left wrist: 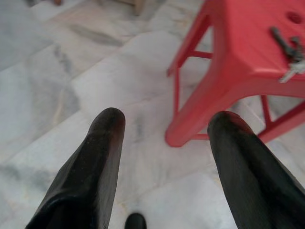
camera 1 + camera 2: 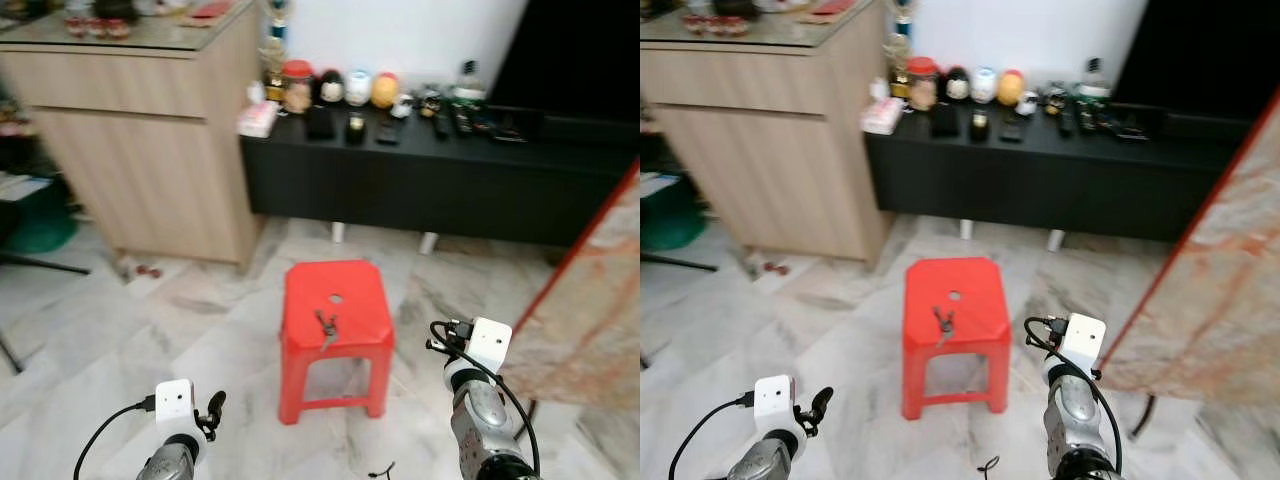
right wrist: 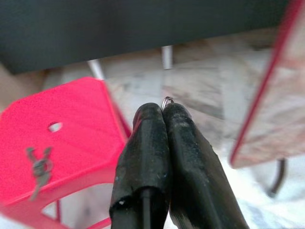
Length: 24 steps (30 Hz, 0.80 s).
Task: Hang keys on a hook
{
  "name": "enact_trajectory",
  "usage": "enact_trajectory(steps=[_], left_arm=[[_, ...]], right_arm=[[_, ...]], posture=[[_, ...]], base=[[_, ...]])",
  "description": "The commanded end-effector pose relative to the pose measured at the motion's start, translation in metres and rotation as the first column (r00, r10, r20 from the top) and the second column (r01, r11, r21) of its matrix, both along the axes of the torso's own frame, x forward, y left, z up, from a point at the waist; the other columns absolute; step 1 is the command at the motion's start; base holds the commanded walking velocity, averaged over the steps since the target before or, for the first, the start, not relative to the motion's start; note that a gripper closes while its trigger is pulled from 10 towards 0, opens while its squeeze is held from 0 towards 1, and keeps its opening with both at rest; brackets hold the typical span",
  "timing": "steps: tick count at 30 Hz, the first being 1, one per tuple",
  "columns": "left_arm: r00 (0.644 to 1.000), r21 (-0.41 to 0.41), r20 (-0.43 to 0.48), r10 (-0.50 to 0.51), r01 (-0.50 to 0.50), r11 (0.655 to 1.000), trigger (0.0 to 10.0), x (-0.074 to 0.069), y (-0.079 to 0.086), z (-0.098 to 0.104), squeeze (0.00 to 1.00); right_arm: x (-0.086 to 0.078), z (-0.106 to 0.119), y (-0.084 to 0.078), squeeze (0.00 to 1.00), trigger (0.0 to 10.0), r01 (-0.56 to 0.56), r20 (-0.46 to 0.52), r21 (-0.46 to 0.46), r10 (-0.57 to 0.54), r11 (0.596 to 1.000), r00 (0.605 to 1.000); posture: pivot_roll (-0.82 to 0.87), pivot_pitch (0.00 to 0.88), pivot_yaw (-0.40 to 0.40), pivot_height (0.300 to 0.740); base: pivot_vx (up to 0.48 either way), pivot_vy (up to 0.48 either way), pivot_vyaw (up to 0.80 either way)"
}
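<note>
A bunch of keys (image 2: 326, 323) lies on the seat of a red plastic stool (image 2: 350, 290) that stands on the marble floor straight ahead. My left gripper (image 2: 213, 408) hangs low to the stool's left. In the left wrist view its fingers (image 1: 107, 129) stand wide apart with nothing between them, and the keys (image 1: 290, 52) lie off to one side. My right gripper (image 2: 438, 335) is to the right of the stool at about seat height. Its fingers (image 3: 150, 119) are pressed together, and a tiny metal loop (image 3: 167, 99) peeks out at their tips; what it belongs to is unclear.
A low black cabinet (image 2: 440, 180) with jars, remotes and figurines runs along the far wall. A tall wooden cabinet (image 2: 150, 150) stands at the left. A marble slab with a red edge (image 2: 595, 300) leans close on the right. A green object (image 2: 40, 225) sits at far left.
</note>
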<state>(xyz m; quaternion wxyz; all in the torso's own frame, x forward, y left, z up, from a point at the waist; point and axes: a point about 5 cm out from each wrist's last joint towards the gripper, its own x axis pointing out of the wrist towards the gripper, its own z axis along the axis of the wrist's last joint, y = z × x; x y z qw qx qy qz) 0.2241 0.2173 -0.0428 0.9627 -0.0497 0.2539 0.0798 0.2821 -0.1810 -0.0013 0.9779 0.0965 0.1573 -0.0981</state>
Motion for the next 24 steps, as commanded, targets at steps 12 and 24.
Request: enact_trajectory(steps=[12, 24], left_arm=[[0.999, 0.001, 0.035, -0.016, 0.016, 1.0, 10.0, 0.004, -0.0015, 0.004, 0.0], [0.999, 0.004, 0.035, -0.024, 0.023, 1.0, 10.0, 0.004, -0.0034, 0.0037, 0.0]], right_arm=[[-0.0003, -0.0007, -0.0023, 0.0, 10.0, 0.001, -0.012, -0.004, -0.001, 1.0, 1.0], [0.0016, 0.0011, -0.0019, 0.0, 10.0, -0.005, -0.005, -0.011, 0.005, 1.0, 1.0]], posture=[[-0.01, 0.036, -0.045, 0.74], [-0.02, 0.016, -0.044, 0.74]], base=[[0.0, 0.0, -0.78], [0.0, -0.295, -0.77]])
